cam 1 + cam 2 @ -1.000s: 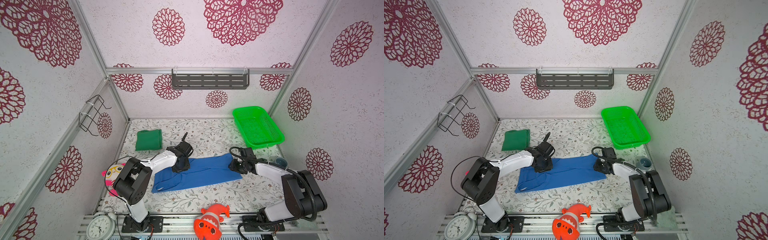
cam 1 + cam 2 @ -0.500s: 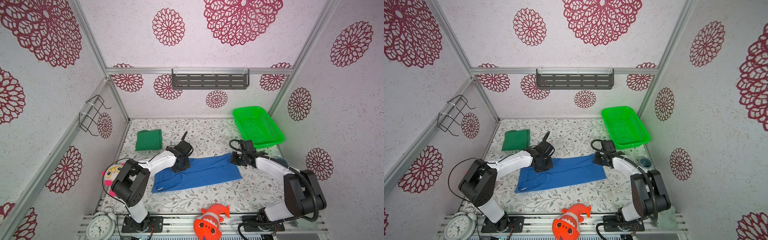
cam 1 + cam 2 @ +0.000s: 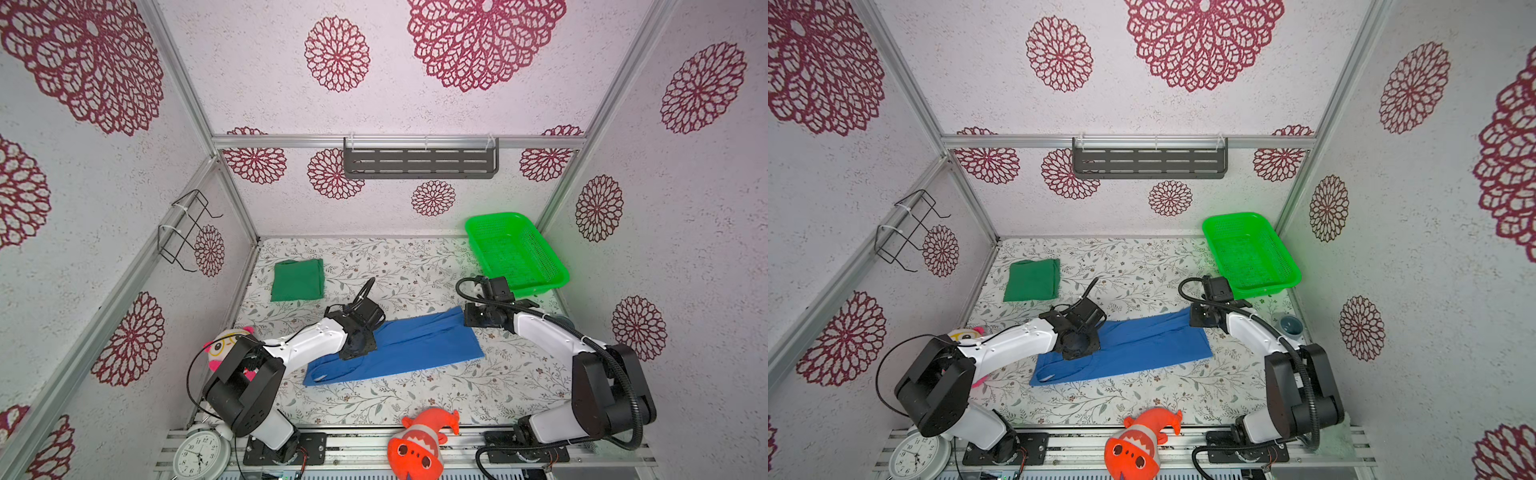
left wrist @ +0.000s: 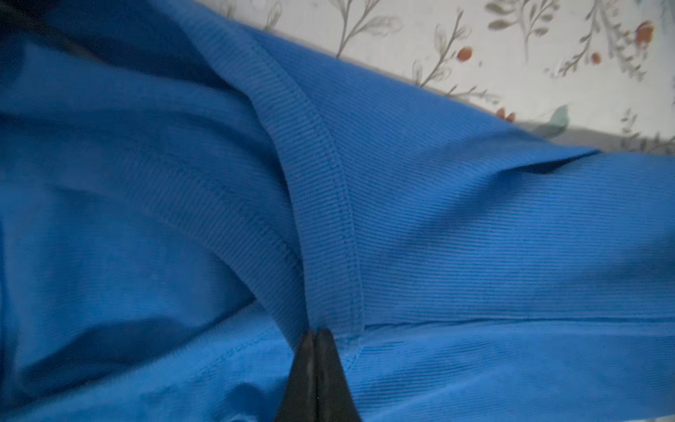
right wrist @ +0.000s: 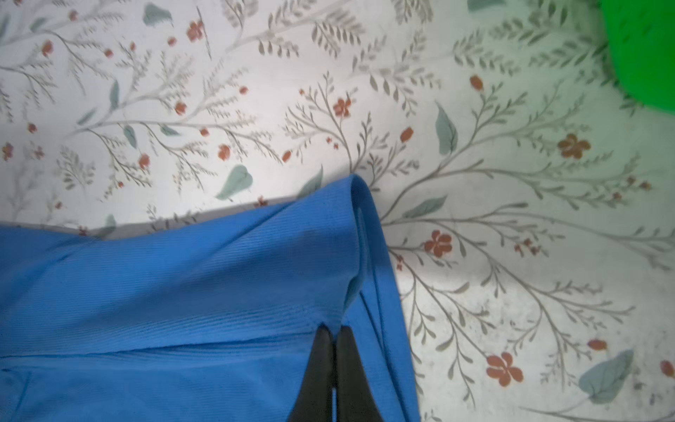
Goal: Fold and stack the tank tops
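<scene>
Currently the blue tank top (image 3: 415, 345) lies as a long flat strip across the table (image 3: 374, 266): left gripper (image 4: 316, 333) closed on its ribbed edge band, right gripper (image 5: 334, 330) closed near its hem corner. Risk: either pinch may catch only the top layer, so lifting would peel the layers apart; unequal travel would skew the fold. The green tank top (image 3: 297, 280) lies folded, well apart

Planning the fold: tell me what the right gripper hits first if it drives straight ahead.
The blue tank top that the right gripper is pinching; past its edge, probably the table. The basket sits off to the side.
</scene>
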